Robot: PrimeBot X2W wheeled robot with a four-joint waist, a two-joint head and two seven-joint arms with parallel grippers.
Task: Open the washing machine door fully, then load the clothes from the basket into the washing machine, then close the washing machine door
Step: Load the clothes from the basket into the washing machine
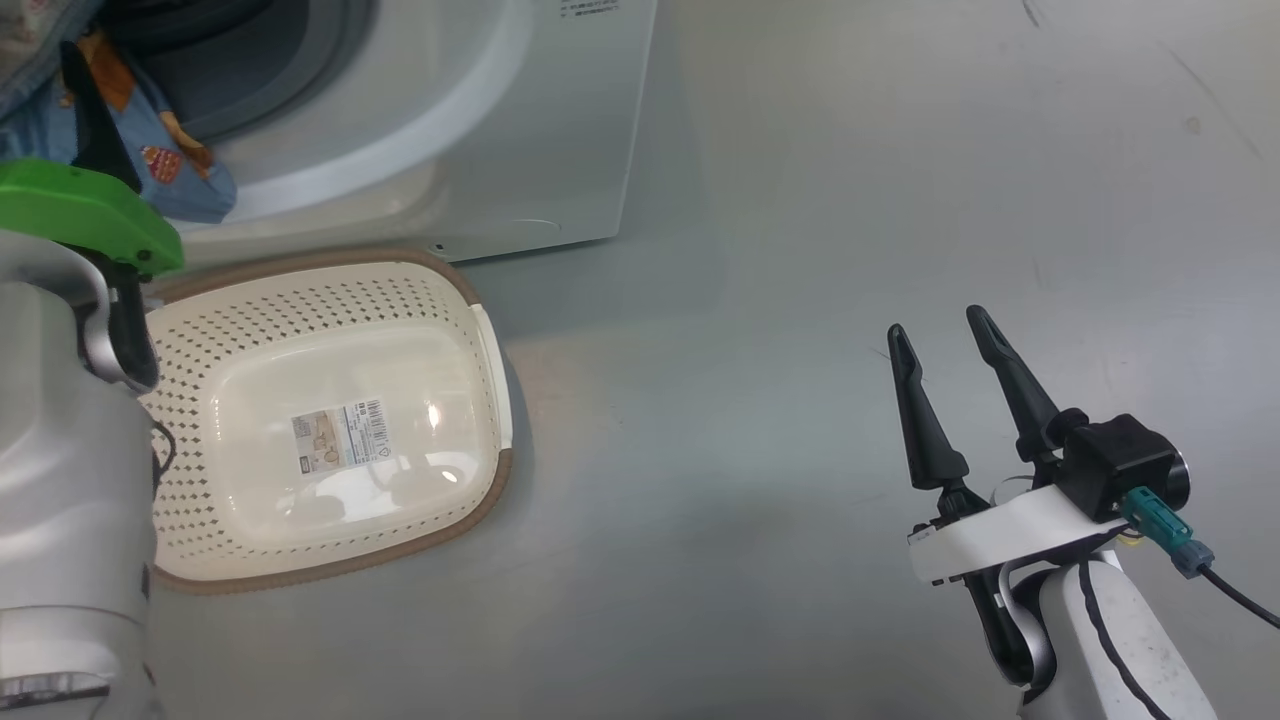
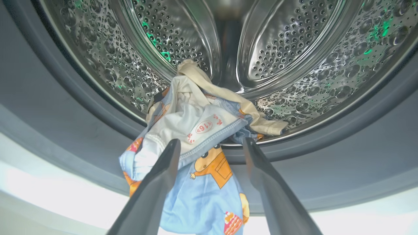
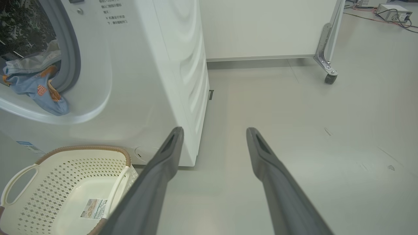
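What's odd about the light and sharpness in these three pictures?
Head view: bright glare spots on the basket's glossy bottom. Left wrist view: green glints sparkle on the steel drum, the washing machine's white front is washed out along the bottom, the left gripper looks soft near the lens. Right wrist view: the wide lens bows the washing machine's straight edges.

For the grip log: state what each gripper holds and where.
Nothing is held: left gripper open at the clothes draped over the drum lip; right gripper open above the floor.
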